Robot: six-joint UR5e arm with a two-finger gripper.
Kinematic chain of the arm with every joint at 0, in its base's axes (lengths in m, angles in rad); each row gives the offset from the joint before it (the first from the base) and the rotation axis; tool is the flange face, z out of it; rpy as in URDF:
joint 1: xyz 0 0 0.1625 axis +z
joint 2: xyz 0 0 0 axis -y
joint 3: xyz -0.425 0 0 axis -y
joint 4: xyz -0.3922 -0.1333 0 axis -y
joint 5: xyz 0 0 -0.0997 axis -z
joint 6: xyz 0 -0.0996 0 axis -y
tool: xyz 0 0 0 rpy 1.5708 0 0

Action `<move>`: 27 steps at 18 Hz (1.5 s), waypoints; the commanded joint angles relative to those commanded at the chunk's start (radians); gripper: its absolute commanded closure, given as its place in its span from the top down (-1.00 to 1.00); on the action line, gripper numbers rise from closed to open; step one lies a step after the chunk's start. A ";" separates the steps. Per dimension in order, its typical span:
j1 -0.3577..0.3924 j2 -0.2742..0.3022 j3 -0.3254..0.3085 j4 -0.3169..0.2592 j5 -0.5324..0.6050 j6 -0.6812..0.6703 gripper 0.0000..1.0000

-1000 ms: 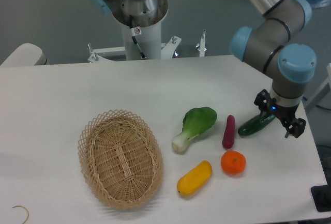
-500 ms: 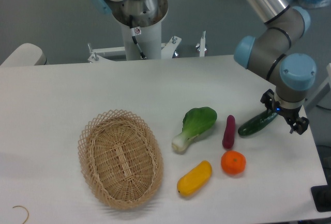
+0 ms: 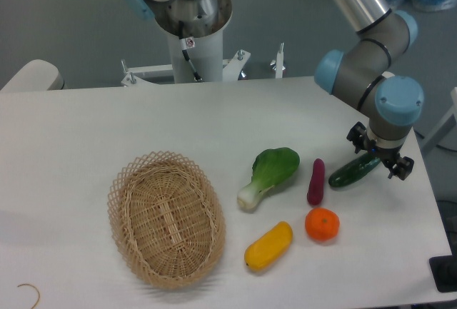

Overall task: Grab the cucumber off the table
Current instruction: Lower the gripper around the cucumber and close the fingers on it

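Note:
The cucumber (image 3: 352,172), dark green and glossy, lies slantwise on the white table (image 3: 86,138) near its right edge, just right of the purple vegetable. My gripper (image 3: 378,153) points down over the cucumber's upper right end and is open, with one dark finger (image 3: 355,136) to the upper left and the other to the lower right. That end of the cucumber is hidden under the gripper. The cucumber rests on the table.
A purple vegetable (image 3: 315,181), an orange (image 3: 322,224), a yellow vegetable (image 3: 269,245) and a bok choy (image 3: 268,175) lie left of the cucumber. A wicker basket (image 3: 166,216) stands further left. The table's right edge (image 3: 428,202) is close to the gripper.
The wrist and gripper drifted first slightly right, then back left and a little down over the cucumber's end. The cucumber has not moved.

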 joint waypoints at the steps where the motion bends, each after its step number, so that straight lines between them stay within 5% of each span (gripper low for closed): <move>1: 0.000 -0.002 0.000 0.002 -0.002 0.006 1.00; 14: 0.000 -0.009 -0.037 0.026 -0.002 0.017 0.98; 18: -0.005 -0.009 -0.037 0.031 -0.002 0.008 -0.05; 20: -0.006 -0.011 -0.037 0.032 -0.002 0.006 -0.40; 27: -0.008 -0.011 -0.029 0.037 -0.002 0.005 -0.62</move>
